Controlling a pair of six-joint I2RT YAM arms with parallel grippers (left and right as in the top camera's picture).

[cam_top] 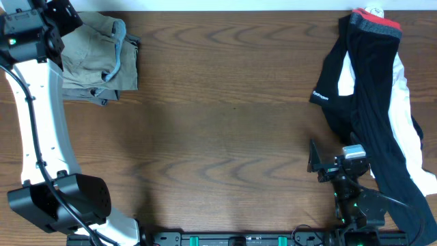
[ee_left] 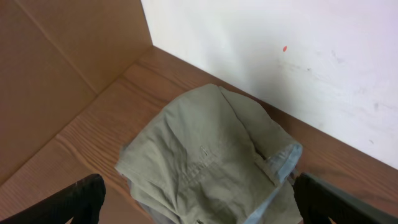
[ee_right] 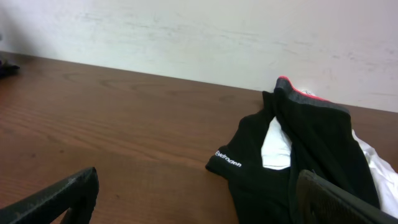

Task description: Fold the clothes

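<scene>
White wordmark on black sportswear hem, apparently "Hydrogen"; letters small, blurred.

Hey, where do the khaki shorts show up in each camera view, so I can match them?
Overhead: khaki shorts at the top left of the picture.
Left wrist: khaki shorts at lower centre, filling much of the frame.
Right wrist: not in it.
Shared landmark: the wood table, seen in all three views.

At the table's far left corner the left arm covers part of the shorts, whose near hem the left wrist view cuts off, while at the table's right edge the sportswear runs out of 2 views, its white lettering too small to read from overhead.
</scene>
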